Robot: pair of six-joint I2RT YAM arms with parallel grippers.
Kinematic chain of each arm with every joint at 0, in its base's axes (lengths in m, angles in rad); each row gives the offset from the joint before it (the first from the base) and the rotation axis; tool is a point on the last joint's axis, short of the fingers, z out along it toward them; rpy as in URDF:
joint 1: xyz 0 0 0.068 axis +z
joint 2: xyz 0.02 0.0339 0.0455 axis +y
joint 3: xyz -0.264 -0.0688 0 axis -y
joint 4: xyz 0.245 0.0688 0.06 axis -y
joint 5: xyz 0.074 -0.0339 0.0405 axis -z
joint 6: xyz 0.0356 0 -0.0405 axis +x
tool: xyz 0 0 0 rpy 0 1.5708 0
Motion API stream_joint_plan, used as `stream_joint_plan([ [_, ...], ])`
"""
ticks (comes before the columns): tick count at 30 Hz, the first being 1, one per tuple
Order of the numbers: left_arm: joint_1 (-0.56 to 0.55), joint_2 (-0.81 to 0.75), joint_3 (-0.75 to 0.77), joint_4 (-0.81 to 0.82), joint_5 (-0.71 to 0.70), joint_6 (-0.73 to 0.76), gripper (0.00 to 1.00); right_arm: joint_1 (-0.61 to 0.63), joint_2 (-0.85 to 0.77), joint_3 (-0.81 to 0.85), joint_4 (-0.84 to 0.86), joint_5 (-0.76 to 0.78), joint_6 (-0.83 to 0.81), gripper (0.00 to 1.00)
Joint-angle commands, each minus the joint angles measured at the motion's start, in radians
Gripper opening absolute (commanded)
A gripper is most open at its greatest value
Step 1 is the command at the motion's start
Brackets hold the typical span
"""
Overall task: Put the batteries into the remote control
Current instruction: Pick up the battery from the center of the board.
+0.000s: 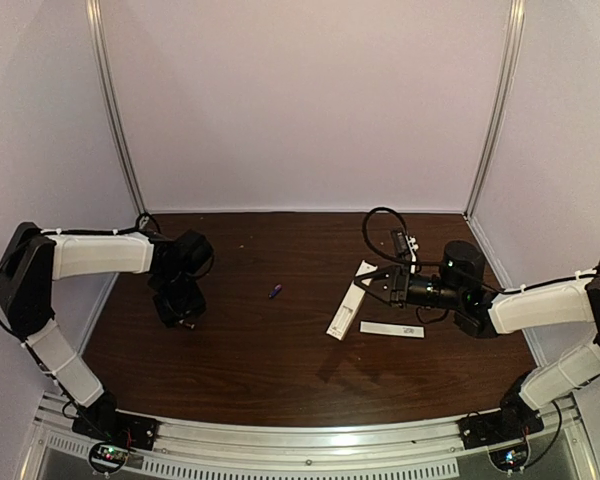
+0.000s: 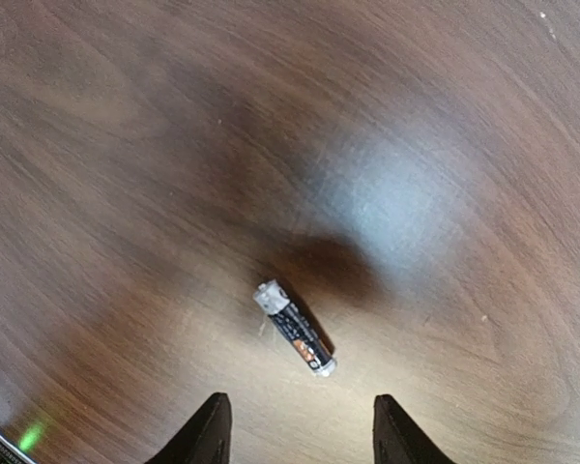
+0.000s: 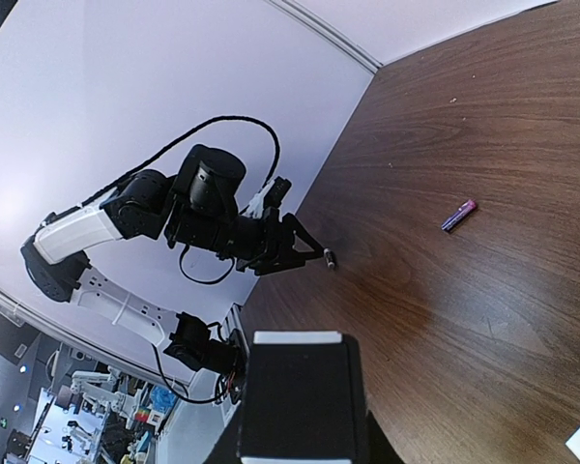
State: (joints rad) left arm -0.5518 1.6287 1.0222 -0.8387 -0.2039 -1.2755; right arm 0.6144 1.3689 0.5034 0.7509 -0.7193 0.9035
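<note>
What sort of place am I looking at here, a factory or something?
Likely a robotics lab's test booth: two robot arms bolted to a wooden table, plain pale walls closing it in, and cluttered equipment outside.

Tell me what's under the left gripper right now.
The dark battery with a pale end lies flat on the brown table, just ahead of the open left gripper, untouched. Nothing else shows there. In the top view the gripper itself covers only part of that spot.

Your overhead view dim and soft, tabletop point(image 1: 230, 370) dark with a shadow toward its near edge, left wrist view with pale glare and a shadow above the dark battery point(image 2: 295, 329)
</note>
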Motion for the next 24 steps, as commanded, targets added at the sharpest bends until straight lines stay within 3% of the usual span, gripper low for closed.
stream_joint_plan([
  [1,-0.001,0.024,0.03,0.005,-0.026,-0.023,0.52,-0.013,-0.002,-0.004,0.018,-0.016,-0.013,0.0],
  [24,0.051,0.094,-0.039,0.094,-0.025,0.01,0.39,-0.027,0.029,-0.002,0.042,-0.027,-0.012,0.0],
])
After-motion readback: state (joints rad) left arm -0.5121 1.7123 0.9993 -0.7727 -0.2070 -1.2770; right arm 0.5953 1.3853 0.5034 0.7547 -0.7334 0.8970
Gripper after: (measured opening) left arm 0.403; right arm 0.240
